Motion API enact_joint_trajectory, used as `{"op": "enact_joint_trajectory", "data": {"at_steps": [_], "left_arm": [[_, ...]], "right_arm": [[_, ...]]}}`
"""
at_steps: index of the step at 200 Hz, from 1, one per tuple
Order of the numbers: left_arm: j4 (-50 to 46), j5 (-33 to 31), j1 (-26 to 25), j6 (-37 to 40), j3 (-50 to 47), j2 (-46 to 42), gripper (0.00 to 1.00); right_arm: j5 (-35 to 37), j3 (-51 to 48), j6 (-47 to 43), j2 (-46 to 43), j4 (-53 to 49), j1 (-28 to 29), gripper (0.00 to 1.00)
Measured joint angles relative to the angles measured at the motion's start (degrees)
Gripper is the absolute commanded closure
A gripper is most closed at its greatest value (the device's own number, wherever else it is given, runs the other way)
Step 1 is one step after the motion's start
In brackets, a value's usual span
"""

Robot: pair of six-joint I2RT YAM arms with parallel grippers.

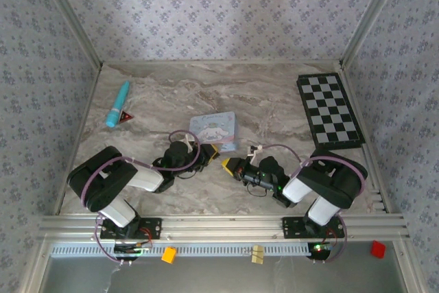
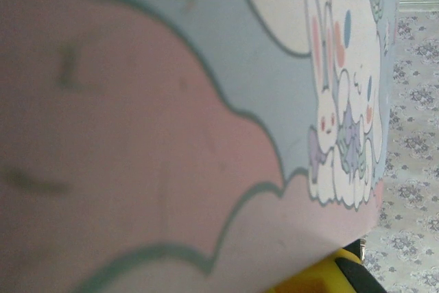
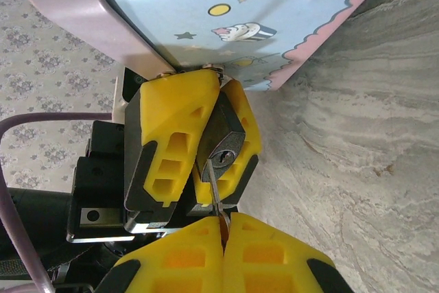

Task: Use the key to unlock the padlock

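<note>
The small dark padlock (image 3: pixel 223 143) is clamped between the yellow fingers (image 3: pixel 171 135) of my left gripper (image 1: pixel 211 149), its keyhole end facing the right wrist camera. My right gripper (image 3: pixel 223 228) is shut on the key (image 3: pixel 214 186), a thin metal blade pointing up at the lock. The key's tip rests on the lock's face just left of the keyhole slot, not inside it. From above, the right gripper (image 1: pixel 230 164) meets the left one nose to nose in front of the tin. One yellow finger (image 2: pixel 322 276) shows at the bottom of the left wrist view.
A pale blue-pink cartoon tin (image 1: pixel 214 130) lies right behind both grippers, close up in the left wrist view as the tin (image 2: pixel 206 101). A checkerboard (image 1: pixel 329 109) lies at the back right. A turquoise pen (image 1: pixel 117 103) and a small red triangle (image 1: pixel 126 116) lie at the back left.
</note>
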Motion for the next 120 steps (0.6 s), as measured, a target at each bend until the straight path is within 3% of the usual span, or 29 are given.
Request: {"op": "enact_joint_trajectory", "data": {"at_steps": [120], "left_arm": [[0.4,-0.3,-0.1,-1.2,0.0,0.0,0.88]], "right_arm": [[0.2,-0.3,0.0,0.6,0.3,0.3,1.00]]}}
